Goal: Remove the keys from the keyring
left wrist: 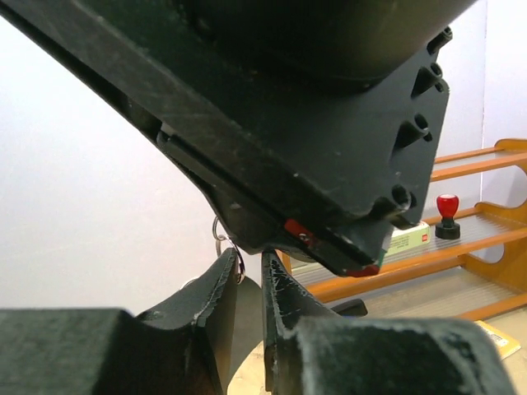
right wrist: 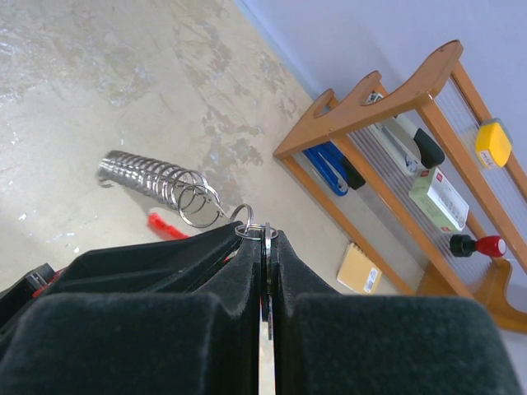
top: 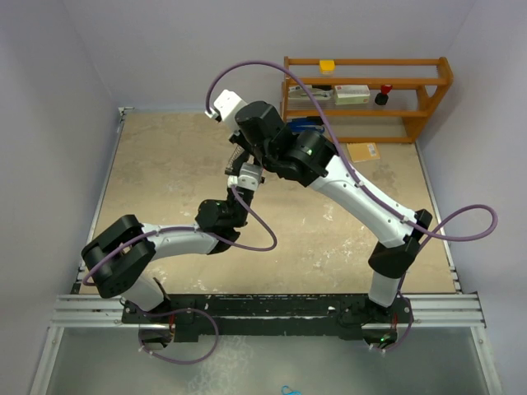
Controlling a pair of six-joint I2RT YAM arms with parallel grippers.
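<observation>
Two arms | right jaws clamped on keys | left jaws narrowly apart beside keyring

No readable text, numbers or brands in any view. The box on the shelf has a small red mark and dark print, both too small to read. The left wrist view shows the same red patch, blurred. The tan packet has nothing legible.

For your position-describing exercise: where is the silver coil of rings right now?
In the right wrist view, the silver coil is left of centre, just beyond the right gripper, with the red strip below it.
</observation>
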